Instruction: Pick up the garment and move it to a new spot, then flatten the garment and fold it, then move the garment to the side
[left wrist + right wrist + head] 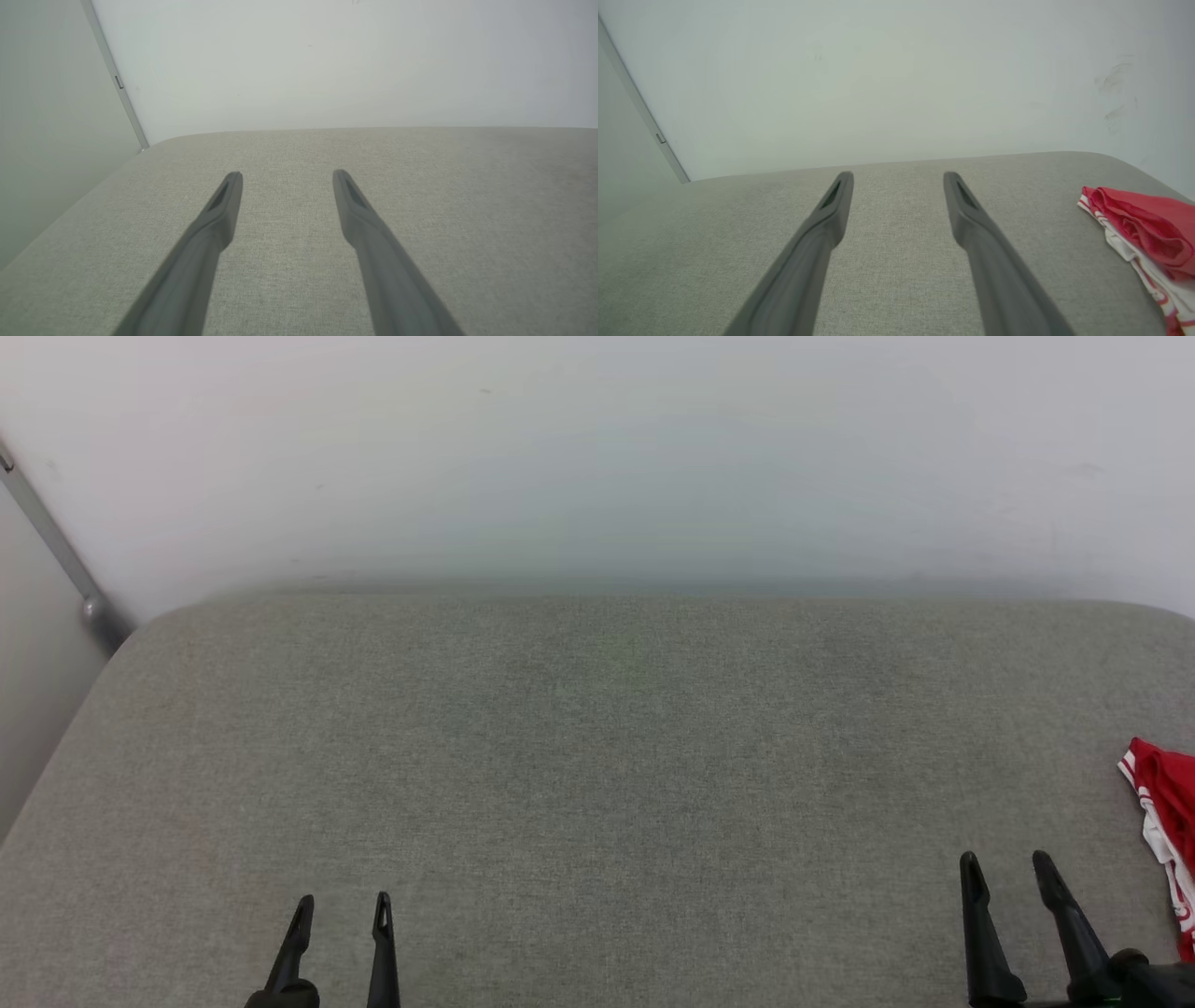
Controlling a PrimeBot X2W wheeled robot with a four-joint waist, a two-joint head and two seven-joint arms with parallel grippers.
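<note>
The garment (1167, 821), a red T-shirt with white and striped trim, lies bunched at the far right edge of the grey cushion, partly cut off by the frame. In the right wrist view the garment (1143, 228) sits to the right of my fingers, apart from them. My right gripper (1008, 873) hovers open at the lower right, just left of the garment, with nothing between its fingers (840, 200). At the lower left my left gripper (344, 907) is open and empty over bare fabric, its fingers (229, 196) spread apart.
The grey upholstered surface (597, 756) spans the whole view, with a rounded far edge against a white wall (597, 457). A metal strip (56, 555) runs down the wall corner at the left, where the cushion's left edge drops off.
</note>
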